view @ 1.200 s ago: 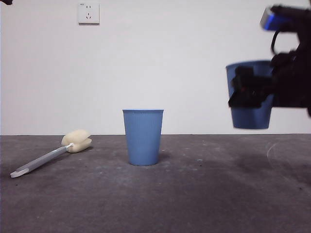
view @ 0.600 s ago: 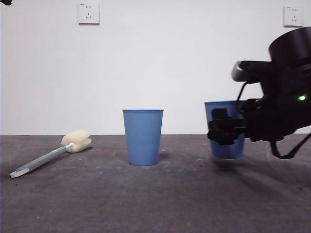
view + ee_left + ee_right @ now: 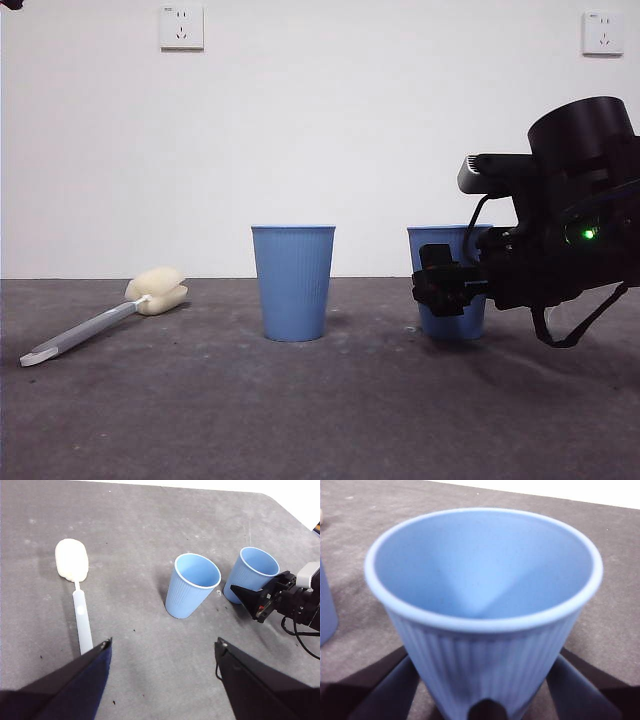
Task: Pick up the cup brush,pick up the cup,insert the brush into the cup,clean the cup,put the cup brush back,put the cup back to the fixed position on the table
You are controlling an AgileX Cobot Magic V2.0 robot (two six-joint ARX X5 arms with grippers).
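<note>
My right gripper (image 3: 450, 285) is shut on a blue ribbed cup (image 3: 447, 250), which stands upright with its base at the table (image 3: 320, 420) on the right. In the right wrist view the cup (image 3: 485, 605) fills the picture between my two jaws. The cup brush (image 3: 100, 322) lies flat at the left, its cream sponge head (image 3: 158, 290) to the rear. It also shows in the left wrist view (image 3: 80, 610). My left gripper (image 3: 164, 641) is open and empty, high above the table near the brush handle's end.
A second, identical blue cup (image 3: 293, 283) stands upright in the middle, a short gap left of the held cup; it also shows in the left wrist view (image 3: 192, 585). The left arm shows only as a black tip (image 3: 10, 4).
My right gripper has come down and moved left with the cup, from high at the right edge to table level. The brush, the middle cup and the left arm have not moved.
</note>
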